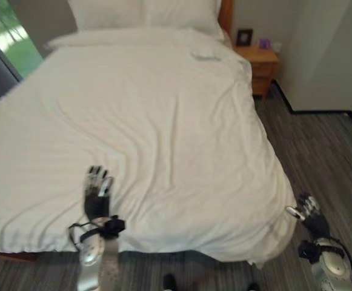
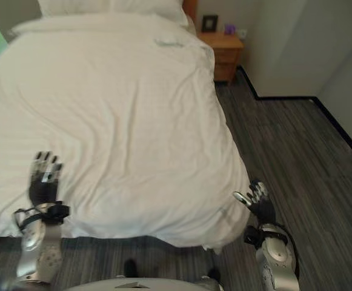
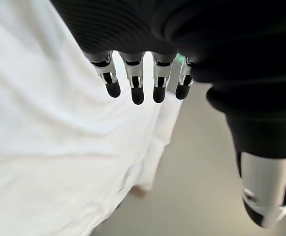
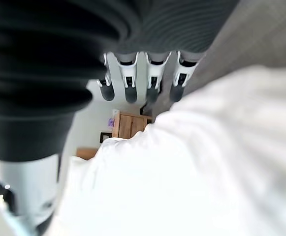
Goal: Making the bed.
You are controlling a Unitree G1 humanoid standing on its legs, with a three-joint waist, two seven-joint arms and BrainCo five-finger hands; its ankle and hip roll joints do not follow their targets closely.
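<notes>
Left eye view showed the smoothing step: left hand (image 1: 96, 193) was in the air, fingers straight, above the white duvet (image 1: 151, 127). Right hand (image 1: 309, 213), released and empty, hung beside the bed's lower-right corner.

You see the bed (image 2: 103, 109) spread with a white duvet (image 2: 121, 133), lightly creased and hanging over the foot and the right side. Your left hand (image 2: 44, 179) is in the air above the duvet near the foot edge, fingers straight. Your right hand (image 2: 257, 203) sits just beside the duvet's hanging corner, fingers extended. A wooden nightstand (image 2: 224, 54) stands beside the head of the bed, on striped grey flooring (image 2: 297, 157).
</notes>
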